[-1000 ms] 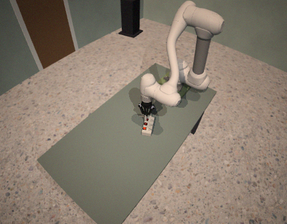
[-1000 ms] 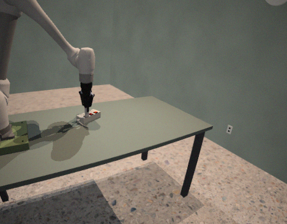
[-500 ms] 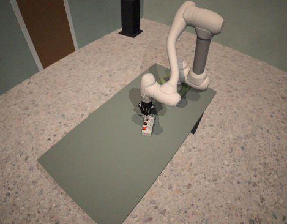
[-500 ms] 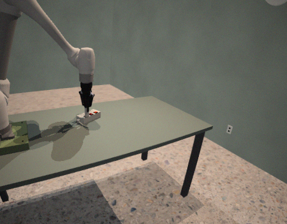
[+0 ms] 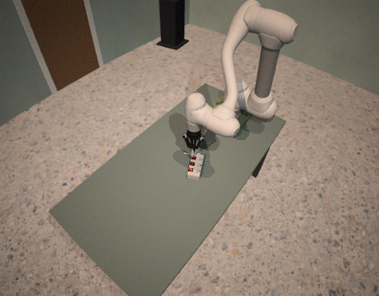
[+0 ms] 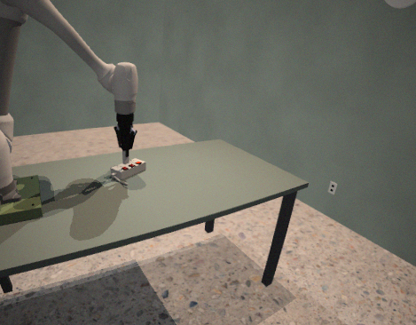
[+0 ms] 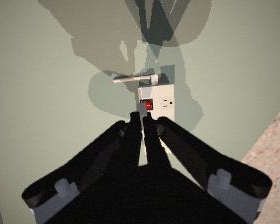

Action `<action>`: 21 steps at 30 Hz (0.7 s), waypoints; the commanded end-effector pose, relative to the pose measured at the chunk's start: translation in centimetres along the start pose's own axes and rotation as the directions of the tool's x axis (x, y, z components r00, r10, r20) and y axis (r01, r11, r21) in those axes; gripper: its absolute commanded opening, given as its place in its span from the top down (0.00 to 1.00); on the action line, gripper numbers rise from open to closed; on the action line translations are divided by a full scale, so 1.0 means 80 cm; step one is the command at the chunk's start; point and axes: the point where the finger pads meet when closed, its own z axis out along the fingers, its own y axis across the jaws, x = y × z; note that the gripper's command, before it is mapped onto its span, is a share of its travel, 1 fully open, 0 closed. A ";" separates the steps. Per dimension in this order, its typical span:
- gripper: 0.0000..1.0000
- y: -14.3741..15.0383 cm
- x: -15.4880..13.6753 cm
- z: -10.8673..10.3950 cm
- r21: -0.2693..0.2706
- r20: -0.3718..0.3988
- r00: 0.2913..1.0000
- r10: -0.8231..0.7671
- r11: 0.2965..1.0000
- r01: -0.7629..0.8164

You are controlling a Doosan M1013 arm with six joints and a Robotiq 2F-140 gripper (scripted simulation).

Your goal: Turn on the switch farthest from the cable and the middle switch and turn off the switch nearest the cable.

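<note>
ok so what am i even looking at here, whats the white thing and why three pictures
The white thing is a robot arm, bolted to a green base plate on a grey-green table. At its tip is a black gripper with two fingers, shut together and holding nothing; it points straight down like a poking stick.

The three pictures show one moment from three cameras: one high up looking down, one from the side of the room, and one on the wrist looking down past the fingers.

On the table lies a white power strip with red switches, flat, with a short cable stub at one end. The fingertips are at the switch nearest that cable.
</note>
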 end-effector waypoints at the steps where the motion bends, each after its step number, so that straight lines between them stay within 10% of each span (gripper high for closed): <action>1: 1.00 0.000 0.000 -0.009 0.000 0.000 1.000 0.000 1.000 0.000; 21: 1.00 0.000 0.000 -0.015 0.000 0.000 1.000 0.000 1.000 0.000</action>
